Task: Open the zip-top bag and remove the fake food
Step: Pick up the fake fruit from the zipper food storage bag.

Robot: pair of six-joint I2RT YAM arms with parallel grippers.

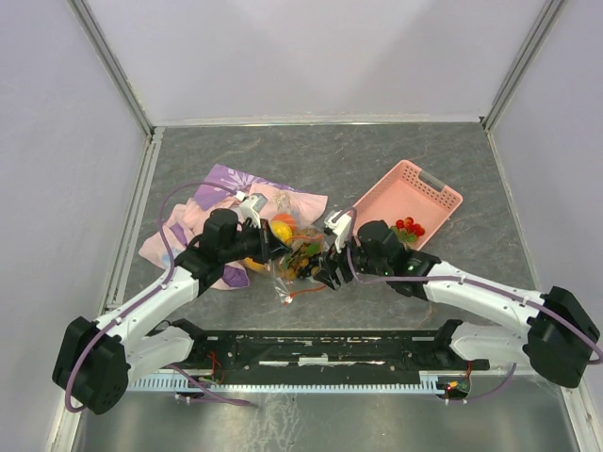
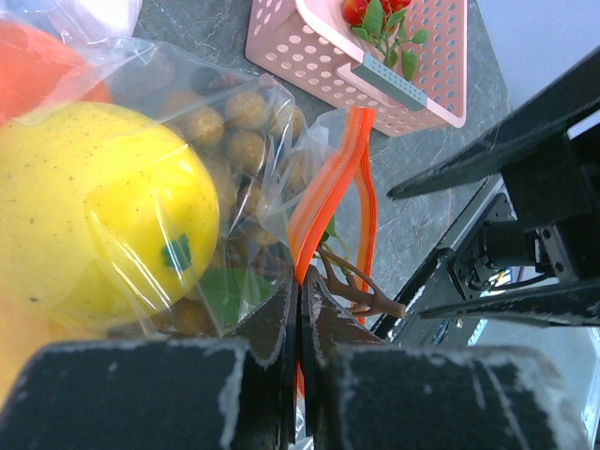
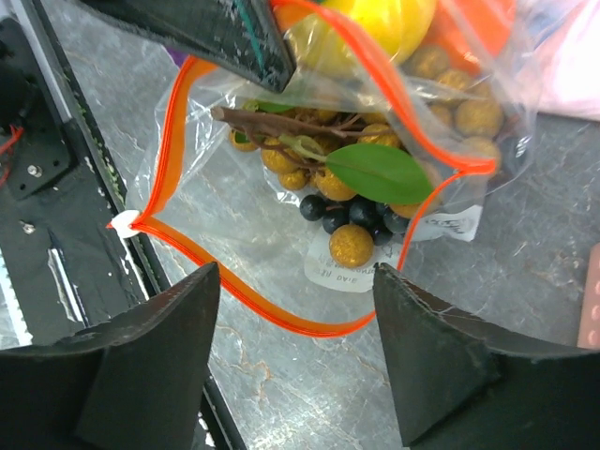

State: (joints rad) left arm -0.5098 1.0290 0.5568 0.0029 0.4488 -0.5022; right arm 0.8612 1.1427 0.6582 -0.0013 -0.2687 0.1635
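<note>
Grip check: left hand (image 2: 298, 298) is pinched tight on one lip of the orange zip strip (image 2: 323, 183), right hand (image 3: 292, 281) hangs spread above the mouth of the zip-top bag (image 3: 234, 216), which lies gaping on the desk (image 3: 309, 384) between the arms. I'd hold that lip firm and dip the right hand in for the fake food (image 3: 352, 246) nearest the opening, grabbing the brown grape stem (image 3: 272, 122) so nothing snags

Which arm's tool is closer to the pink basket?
Right. The right tool hovers open at the zip-top bag's mouth, just left of the pink basket; the left tool, shut on the zip strip, sits farther left.
</note>
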